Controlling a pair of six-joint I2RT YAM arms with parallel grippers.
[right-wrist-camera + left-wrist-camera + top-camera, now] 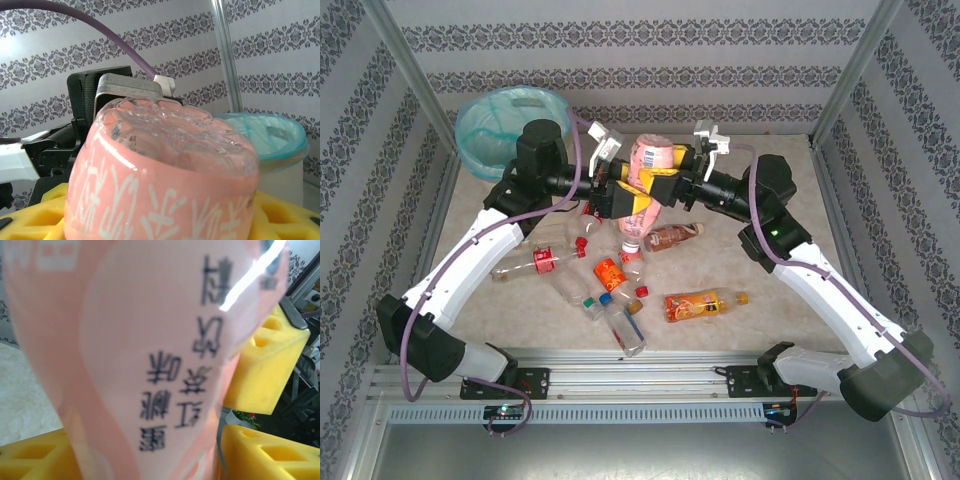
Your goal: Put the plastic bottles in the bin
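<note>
A pink-labelled plastic bottle (pixel 652 160) hangs upside down above the middle of the table, its white cap pointing down. My right gripper (pixel 672 185) is opening around it from the right, near its clear base (pixel 170 135). From the left, my left gripper (pixel 623 200) is closing its yellow pads (pixel 270 450) around the pink label (pixel 150 340) lower down. Several more plastic bottles lie below: an orange-labelled one (pixel 695 305), a brown one (pixel 675 237), a red-labelled one (pixel 535 262). The bin (pixel 505 120), lined with a blue-green bag, stands at the far left corner.
The right gripper's yellow finger (pixel 265 365) sits just above the left gripper's pad. The bin's rim (pixel 270 132) lies beyond the bottle in the right wrist view. Metal frame posts (pixel 415 75) and patterned walls close in the table.
</note>
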